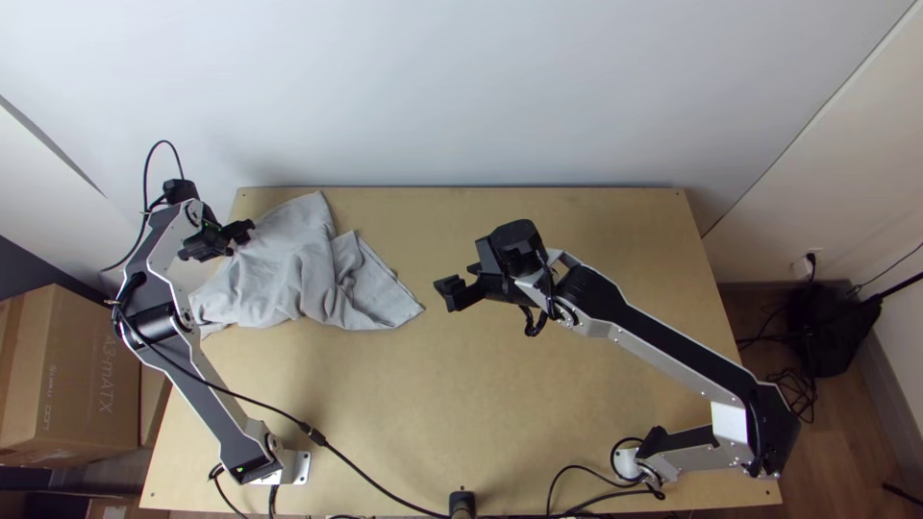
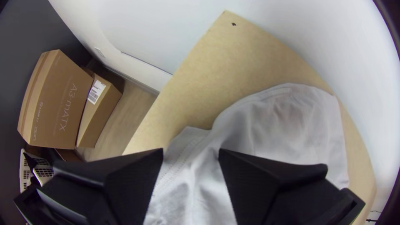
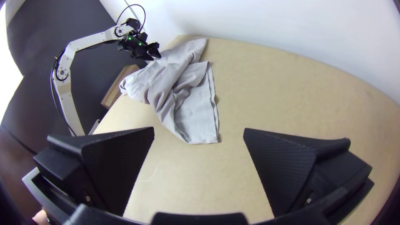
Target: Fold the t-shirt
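Observation:
The light grey t-shirt [image 1: 288,274] lies bunched and creased at the table's back left, with a flatter corner towards the middle. My left gripper [image 1: 234,246] is over the shirt's left part; in the left wrist view the left gripper [image 2: 191,154] stands open, with grey cloth [image 2: 266,125] beyond and between its fingers. Right of the shirt, over the middle of the table, is my right gripper [image 1: 456,288]. In the right wrist view the right gripper [image 3: 199,133] is wide open, nothing between its fingers, and the shirt [image 3: 179,87] lies farther off.
The wooden table [image 1: 433,413] has a wall [image 1: 461,96] along its back edge. A black cable [image 1: 365,476] crosses the near left part. Cardboard boxes [image 1: 72,375] stand beyond the left edge.

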